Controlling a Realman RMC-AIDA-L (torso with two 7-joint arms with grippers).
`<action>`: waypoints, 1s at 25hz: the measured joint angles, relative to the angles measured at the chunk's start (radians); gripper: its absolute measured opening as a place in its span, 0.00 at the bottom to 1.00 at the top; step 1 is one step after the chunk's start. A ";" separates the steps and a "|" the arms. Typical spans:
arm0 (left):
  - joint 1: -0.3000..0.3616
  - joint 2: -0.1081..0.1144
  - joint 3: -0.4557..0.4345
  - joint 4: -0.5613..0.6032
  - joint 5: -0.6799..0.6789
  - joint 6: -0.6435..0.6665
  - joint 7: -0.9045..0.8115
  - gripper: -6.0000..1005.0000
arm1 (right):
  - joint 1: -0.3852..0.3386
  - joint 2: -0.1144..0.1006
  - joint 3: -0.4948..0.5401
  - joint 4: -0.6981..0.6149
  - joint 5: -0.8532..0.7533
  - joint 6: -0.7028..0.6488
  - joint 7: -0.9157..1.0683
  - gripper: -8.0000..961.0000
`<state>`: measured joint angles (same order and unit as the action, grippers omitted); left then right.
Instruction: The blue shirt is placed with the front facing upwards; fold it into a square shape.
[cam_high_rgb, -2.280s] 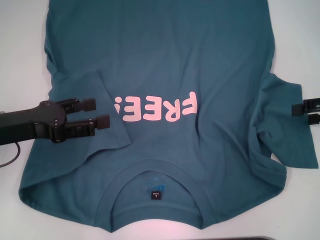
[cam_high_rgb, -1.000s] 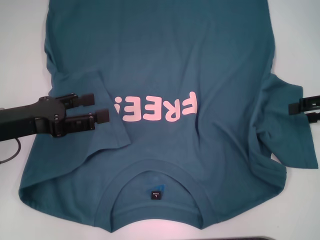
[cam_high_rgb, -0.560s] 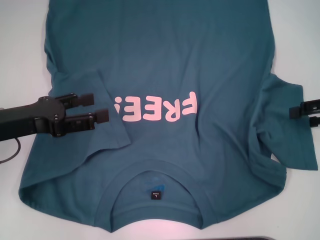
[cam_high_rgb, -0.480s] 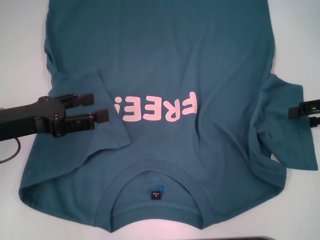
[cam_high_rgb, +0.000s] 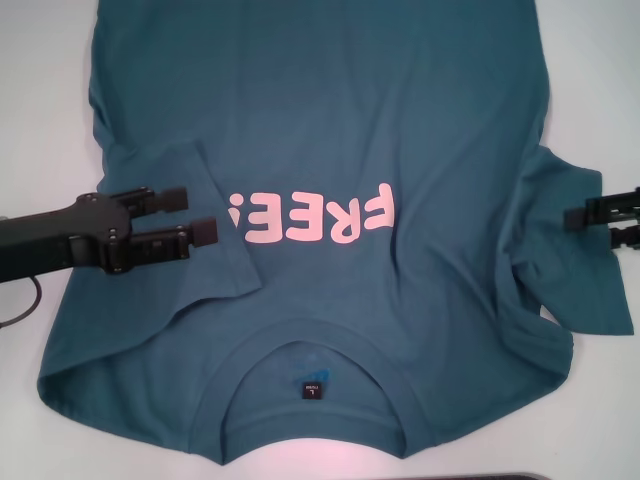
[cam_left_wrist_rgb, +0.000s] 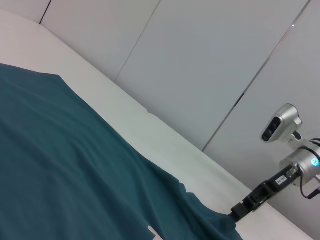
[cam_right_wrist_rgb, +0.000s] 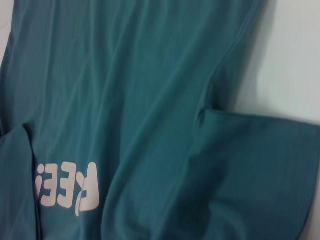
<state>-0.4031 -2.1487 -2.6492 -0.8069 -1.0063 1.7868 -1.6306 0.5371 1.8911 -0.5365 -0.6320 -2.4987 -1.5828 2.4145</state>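
The blue shirt (cam_high_rgb: 330, 110) lies spread on the white table, collar (cam_high_rgb: 310, 345) nearest me, with the pink "FREE!" print (cam_high_rgb: 312, 217) reading upside down. Its left sleeve (cam_high_rgb: 175, 255) is folded in onto the body. My left gripper (cam_high_rgb: 195, 214) is open and empty well above that folded sleeve. The right sleeve (cam_high_rgb: 585, 280) still lies spread outward. My right gripper (cam_high_rgb: 590, 227) is open over the sleeve's outer part at the right edge of the view. The shirt (cam_right_wrist_rgb: 125, 100) and its right sleeve (cam_right_wrist_rgb: 260, 170) fill the right wrist view. The left wrist view shows the shirt (cam_left_wrist_rgb: 60, 165) and the right arm's gripper (cam_left_wrist_rgb: 245, 208) far off.
The white table (cam_high_rgb: 50, 90) shows bare on both sides of the shirt. A black cable (cam_high_rgb: 20, 310) hangs below the left arm. A dark strip (cam_high_rgb: 520, 477) runs along the table's near edge. Pale wall panels (cam_left_wrist_rgb: 210, 60) stand behind the table.
My right gripper has moved a little to the left, farther in over the right sleeve. My left gripper drew back slightly earlier and now holds still. The shirt has not moved.
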 joint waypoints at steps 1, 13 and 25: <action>-0.001 0.000 0.000 0.000 0.000 0.000 0.000 0.86 | 0.003 0.005 0.000 0.000 0.000 0.009 -0.001 0.83; -0.003 0.000 0.000 0.000 0.000 0.002 0.000 0.86 | 0.024 0.026 -0.001 0.000 0.001 0.037 0.003 0.82; -0.006 0.000 0.000 -0.005 -0.008 0.002 -0.001 0.86 | 0.021 0.017 -0.021 -0.013 -0.008 0.025 0.036 0.71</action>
<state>-0.4090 -2.1491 -2.6492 -0.8121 -1.0143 1.7885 -1.6311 0.5578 1.9083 -0.5572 -0.6453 -2.5065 -1.5575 2.4505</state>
